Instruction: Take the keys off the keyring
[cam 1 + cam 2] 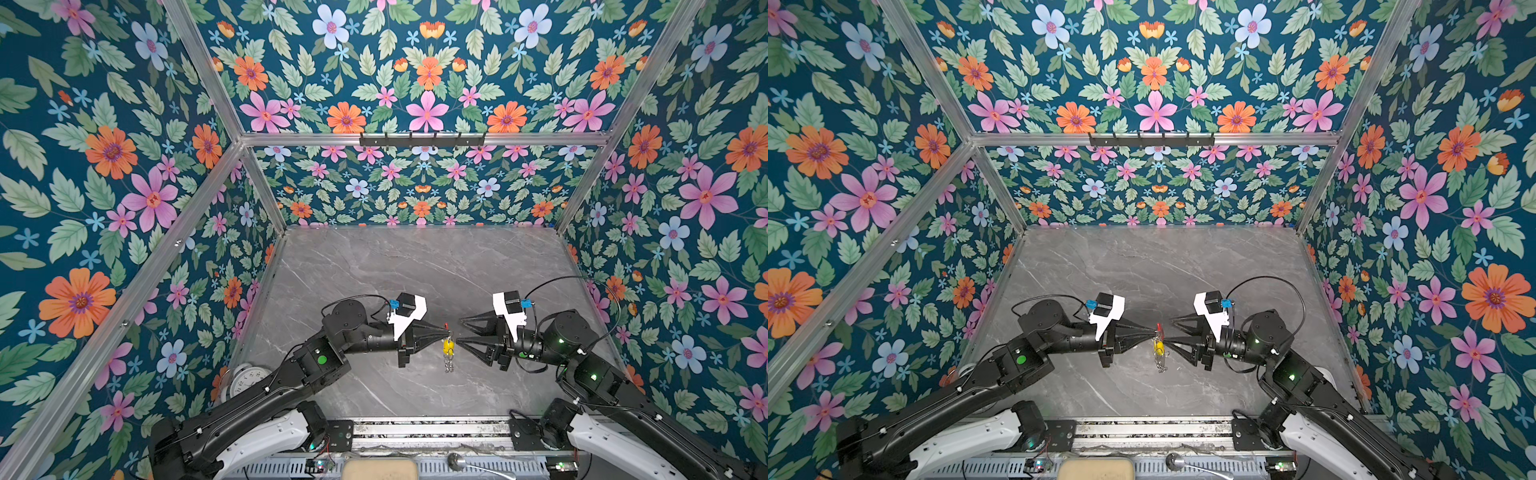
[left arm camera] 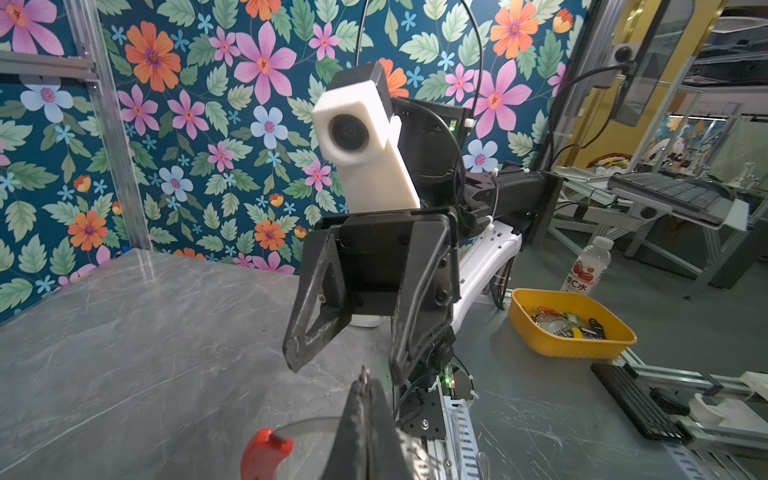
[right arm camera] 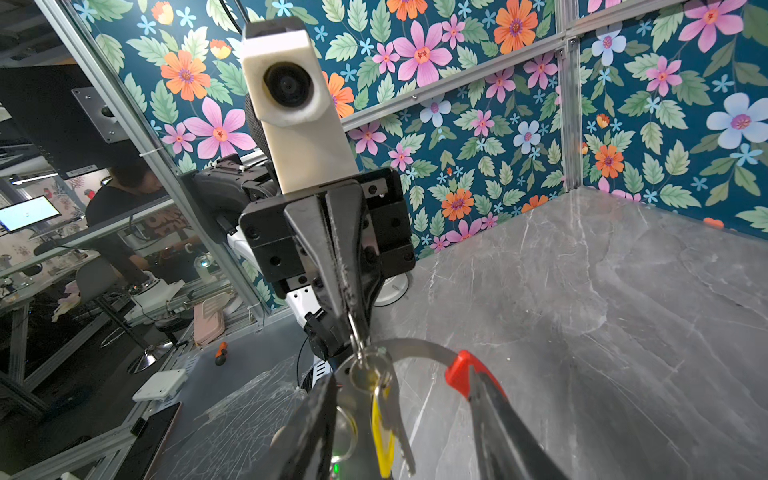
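Floral wallpaper (image 1: 428, 75) in blue, pink and orange closes in a grey marble tabletop (image 1: 415, 270) on three sides, and the two black arms meet nose to nose over its near middle. From where I stand, the left gripper (image 1: 445, 331) is pinched tight on the edge of the keyring (image 3: 415, 344). It holds the grey band up in the air, clear of the marble, and the band's red section (image 3: 460, 370) shows just on the far side of the pinch. The keys (image 1: 448, 365) dangle straight down from the band, one of them beside a yellow tag (image 1: 447, 347), just under the gripper tips. The right gripper (image 1: 459, 331) faces them with its jaws parted, gripping nothing. Its tips sit just beside the keyring, and the red section lies close against one finger (image 3: 498, 424), though I cannot tell whether they touch. A white round clock (image 1: 245, 380) sits by the table's left edge, half hidden under the left arm.
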You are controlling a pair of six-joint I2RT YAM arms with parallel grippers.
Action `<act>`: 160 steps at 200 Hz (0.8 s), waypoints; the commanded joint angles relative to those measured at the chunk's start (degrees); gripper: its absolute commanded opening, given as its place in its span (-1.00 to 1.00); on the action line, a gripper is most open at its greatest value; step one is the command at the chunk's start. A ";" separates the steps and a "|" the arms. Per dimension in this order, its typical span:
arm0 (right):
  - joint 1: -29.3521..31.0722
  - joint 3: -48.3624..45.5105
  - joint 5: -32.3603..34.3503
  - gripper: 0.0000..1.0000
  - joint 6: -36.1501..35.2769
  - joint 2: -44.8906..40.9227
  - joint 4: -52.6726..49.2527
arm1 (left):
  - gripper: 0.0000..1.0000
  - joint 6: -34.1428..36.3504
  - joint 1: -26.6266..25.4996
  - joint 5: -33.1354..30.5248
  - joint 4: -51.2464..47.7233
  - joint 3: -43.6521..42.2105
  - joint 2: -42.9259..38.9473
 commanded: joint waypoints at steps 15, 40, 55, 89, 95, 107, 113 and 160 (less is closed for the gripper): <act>0.11 0.56 2.79 0.05 -0.21 0.31 -0.93 | -1.00 0.61 -0.08 -3.02 -5.36 2.54 0.20; 0.19 1.14 3.49 0.05 -0.93 0.96 -1.34 | -1.00 1.24 -0.09 -3.25 -9.14 4.64 1.15; 0.18 2.23 3.05 0.05 -1.70 2.31 -1.88 | -1.00 1.64 -0.02 -2.44 -10.59 5.60 1.88; 0.19 3.21 1.62 0.04 -1.98 4.40 -0.22 | -1.00 2.91 -0.07 -1.67 -12.66 7.01 2.70; 0.19 3.37 1.22 0.04 -2.01 4.58 -0.09 | -1.00 3.11 -0.02 -1.60 -12.86 7.11 2.70; 0.15 3.64 0.41 0.00 -2.24 5.10 -0.16 | -1.00 3.22 -0.06 -1.29 -12.80 7.15 2.53; 0.19 3.85 -0.20 -0.04 -2.29 5.21 -0.30 | -1.00 3.31 -0.09 -1.06 -12.80 7.11 2.45; 0.15 3.80 -4.70 -0.36 -2.13 5.86 0.31 | -1.00 3.84 -0.06 -0.34 -12.78 7.11 2.26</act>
